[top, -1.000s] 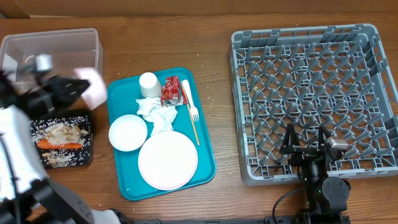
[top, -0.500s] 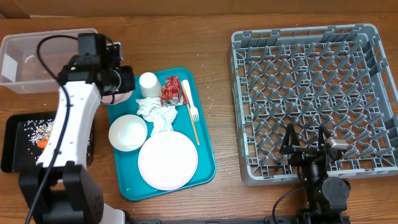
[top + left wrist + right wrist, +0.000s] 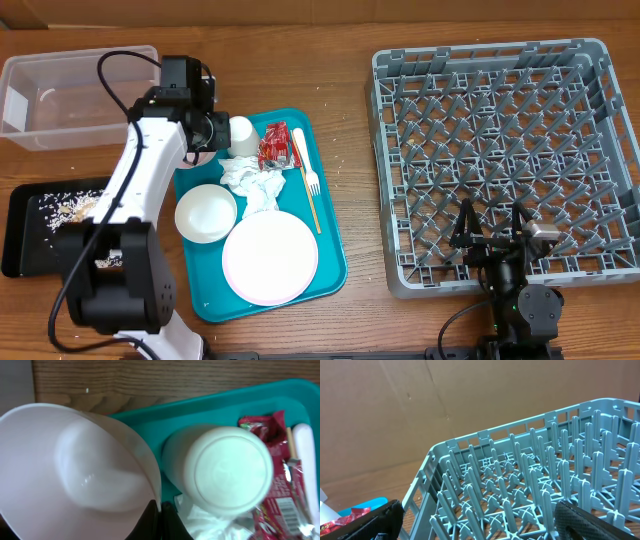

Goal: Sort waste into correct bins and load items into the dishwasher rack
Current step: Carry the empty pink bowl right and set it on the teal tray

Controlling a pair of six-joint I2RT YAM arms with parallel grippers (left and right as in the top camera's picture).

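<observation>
My left gripper is shut on the rim of a small pale bowl, which looks empty, over the back left corner of the teal tray. It is just left of the upturned white cup. On the tray lie a red wrapper, crumpled napkins, a cream fork, a second bowl and the white plate. The black tray holds rice scraps. My right gripper is open and empty at the near edge of the rack.
The clear tub stands at the back left, behind the black tray. My left arm reaches over the black tray and hides part of it. The grey-blue rack fills the right wrist view.
My left arm has swung right with the bowl, from above the black tray to the teal tray's back left corner beside the cup. The right arm has not moved.
</observation>
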